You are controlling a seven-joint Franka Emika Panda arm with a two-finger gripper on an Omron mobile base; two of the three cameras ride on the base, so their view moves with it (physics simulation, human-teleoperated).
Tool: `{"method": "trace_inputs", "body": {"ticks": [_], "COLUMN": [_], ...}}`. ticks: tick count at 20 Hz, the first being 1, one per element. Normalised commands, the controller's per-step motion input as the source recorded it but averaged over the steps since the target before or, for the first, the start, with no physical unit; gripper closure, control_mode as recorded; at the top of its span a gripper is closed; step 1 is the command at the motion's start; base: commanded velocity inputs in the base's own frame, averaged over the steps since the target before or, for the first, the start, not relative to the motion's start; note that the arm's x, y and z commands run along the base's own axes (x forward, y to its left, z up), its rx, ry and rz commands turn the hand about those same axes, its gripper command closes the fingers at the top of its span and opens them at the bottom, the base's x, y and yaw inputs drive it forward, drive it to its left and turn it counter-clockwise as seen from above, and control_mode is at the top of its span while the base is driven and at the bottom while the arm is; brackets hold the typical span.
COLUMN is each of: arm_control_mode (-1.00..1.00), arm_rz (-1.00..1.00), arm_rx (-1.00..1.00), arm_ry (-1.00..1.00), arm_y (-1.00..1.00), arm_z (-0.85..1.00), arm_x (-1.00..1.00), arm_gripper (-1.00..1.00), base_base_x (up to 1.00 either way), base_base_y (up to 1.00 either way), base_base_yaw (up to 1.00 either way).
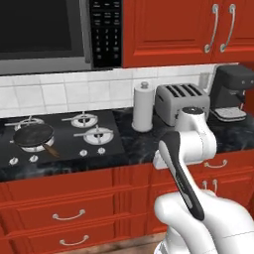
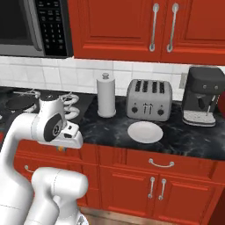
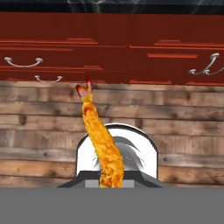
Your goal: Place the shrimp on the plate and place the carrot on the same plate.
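Red kitchen drawers and a wooden floor lie beyond the gripper point(image 3: 111, 181), pinched on the shrimp point(image 3: 103, 140) (tail pointing away). On the dark counter point(image 2: 184, 140), the white plate point(image 2: 145, 132) sits before the toaster point(image 2: 148, 99).

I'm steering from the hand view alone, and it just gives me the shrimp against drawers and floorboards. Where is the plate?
Observer: The plate lies on the counter, just in front of the toaster.
Operator: Anything on it?
Observer: No, its white face is bare.
Operator: Where is the hand from there?
Observer: The hand, shut on the shrimp, hangs off the counter's front edge, well left of the plate and lower.
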Motion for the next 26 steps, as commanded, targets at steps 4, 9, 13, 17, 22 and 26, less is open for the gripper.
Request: {"method": "trace_inputs", "body": {"ticks": [4,9,13,17,22,26], "arm_control_mode": [1.0,1.0,1.0,1.0,1.0,1.0], "arm_rz": [0.0,0.0,0.0,0.0,0.0,0.0], "arm_rx": [0.0,0.0,0.0,0.0,0.0,0.0], "arm_ry": [0.0,0.0,0.0,0.0,0.0,0.0], "arm_y": [0.0,0.0,0.0,0.0,0.0,0.0], "arm_z": [0.0,0.0,0.0,0.0,0.0,0.0], "arm_x": [0.0,0.0,0.0,0.0,0.0,0.0], "arm_gripper": [1.0,1.0,1.0,1.0,1.0,1.0], "base_base_x": [0.16,0.17,0.2,0.38,0.19,0.5], "base_base_y": [-1.0,-0.95,-0.39,-0.15,0.01,0.02], "base_base_yaw": [0.0,0.0,-0.05,-0.1,-0.08,-0.01]}}
